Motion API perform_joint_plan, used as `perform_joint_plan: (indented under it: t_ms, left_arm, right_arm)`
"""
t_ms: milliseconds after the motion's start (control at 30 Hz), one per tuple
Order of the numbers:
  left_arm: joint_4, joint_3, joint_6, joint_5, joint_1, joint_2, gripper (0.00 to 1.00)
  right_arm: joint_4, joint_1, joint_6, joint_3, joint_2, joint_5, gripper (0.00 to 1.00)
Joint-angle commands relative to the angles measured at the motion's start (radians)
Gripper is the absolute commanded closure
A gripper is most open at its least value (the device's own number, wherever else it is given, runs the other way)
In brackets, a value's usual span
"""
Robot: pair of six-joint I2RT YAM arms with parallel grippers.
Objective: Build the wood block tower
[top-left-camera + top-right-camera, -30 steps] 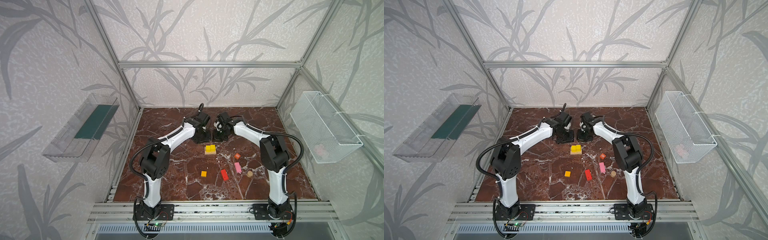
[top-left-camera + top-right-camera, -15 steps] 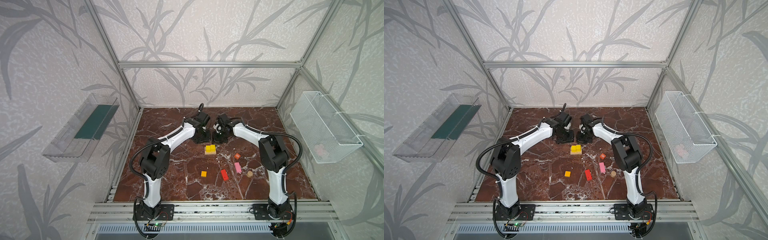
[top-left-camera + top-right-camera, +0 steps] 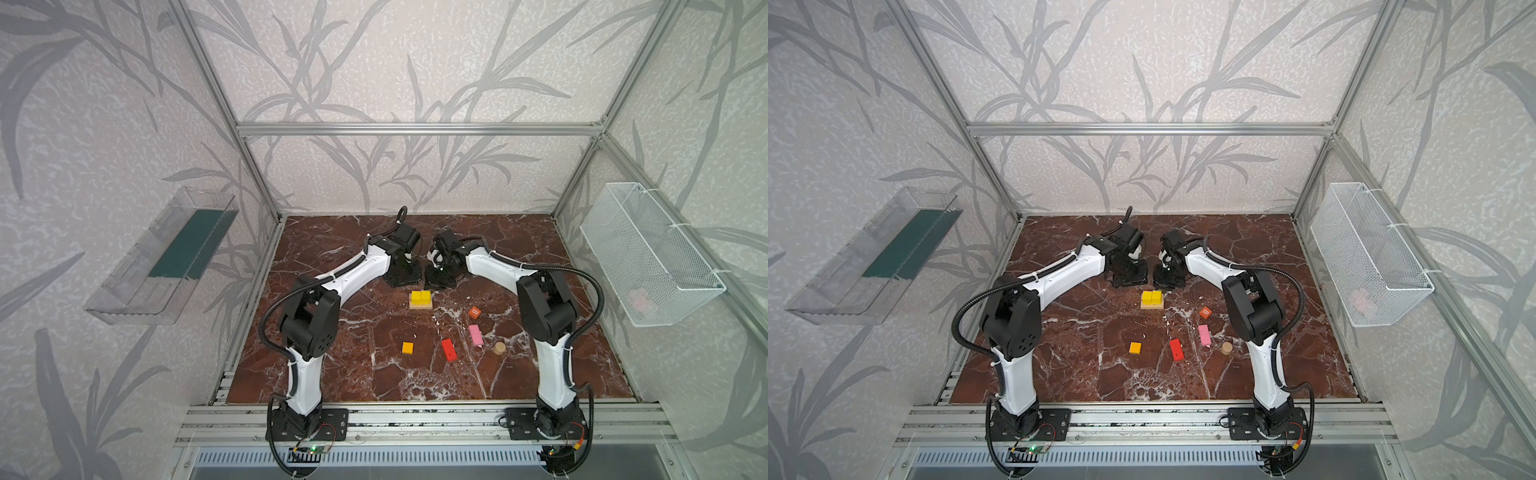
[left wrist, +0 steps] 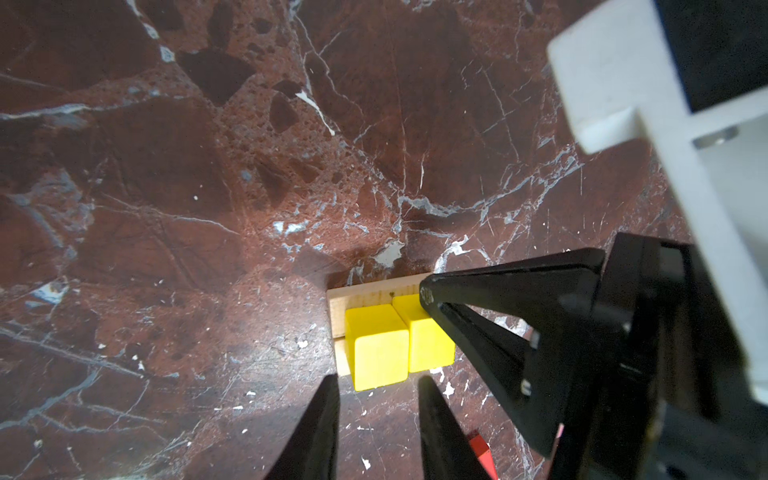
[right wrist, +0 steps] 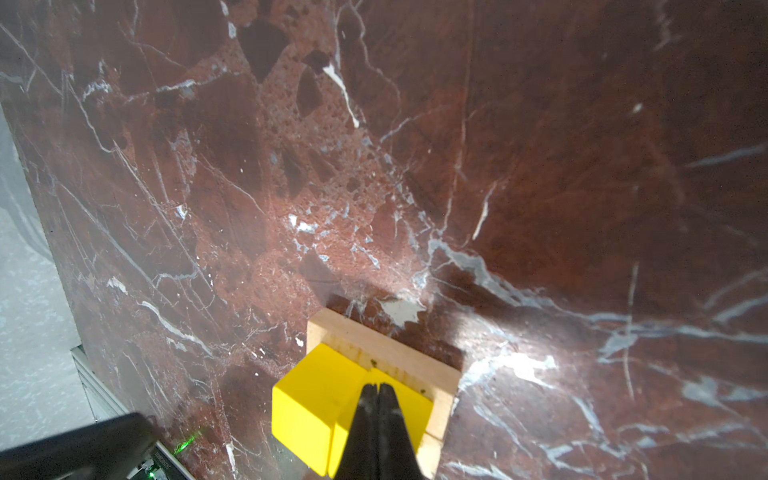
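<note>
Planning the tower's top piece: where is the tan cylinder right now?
In both top views the tan cylinder sits on the table, right of centre, just right of the pink brick, apart from it.

Looks like a robotics lab test cell, not anyone's home. It's boxed in by an aluminium extrusion frame [image 3: 415, 129] with leaf-print wall panels [image 3: 415, 62] and a marble-look tabletop [image 3: 374, 374]. The left arm [image 3: 357, 270] and right arm [image 3: 494, 266] are bolted to a slotted rail [image 3: 415, 415] up front, plus a clear plastic bin [image 3: 137, 286] and wire basket [image 3: 648, 257] hung on the sides.
</note>
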Motion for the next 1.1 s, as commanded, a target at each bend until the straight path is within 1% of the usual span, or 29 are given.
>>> perform_joint_plan:
  t_ms: [0, 567, 633, 733, 867, 967, 1067]
  left_arm:
    - [-0.022, -0.008, 0.006, -0.017, 0.004, -0.047, 0.68]
    - [-0.024, -0.017, 0.008, -0.009, 0.003, -0.032, 0.68]
    - [-0.022, -0.022, 0.008, -0.007, 0.004, -0.027, 0.68]
    - [-0.019, -0.027, 0.007, 0.002, 0.004, -0.019, 0.68]
    - [-0.016, -0.032, 0.004, 0.012, 0.003, -0.011, 0.68]
    - [-0.012, -0.038, -0.001, 0.014, 0.004, -0.004, 0.68]
    - [0.001, -0.046, -0.007, 0.024, 0.003, 0.004, 0.68]
  right_arm:
    - [-0.003, 0.006, 0.005, -0.009, 0.005, -0.01, 1.0]
    - [-0.037, -0.003, -0.009, 0.053, -0.001, 0.021, 1.0]
    - [-0.036, -0.008, -0.007, 0.055, -0.018, 0.026, 0.95]
    - [-0.033, -0.014, -0.004, 0.047, -0.053, 0.039, 0.91]
    - [-0.017, -0.016, 0.005, 0.013, -0.105, 0.055, 0.76]
    - [0.003, -0.018, 0.015, -0.028, -0.146, 0.058, 0.66]
    - [0.026, -0.017, 0.03, -0.076, -0.184, 0.059, 0.61]
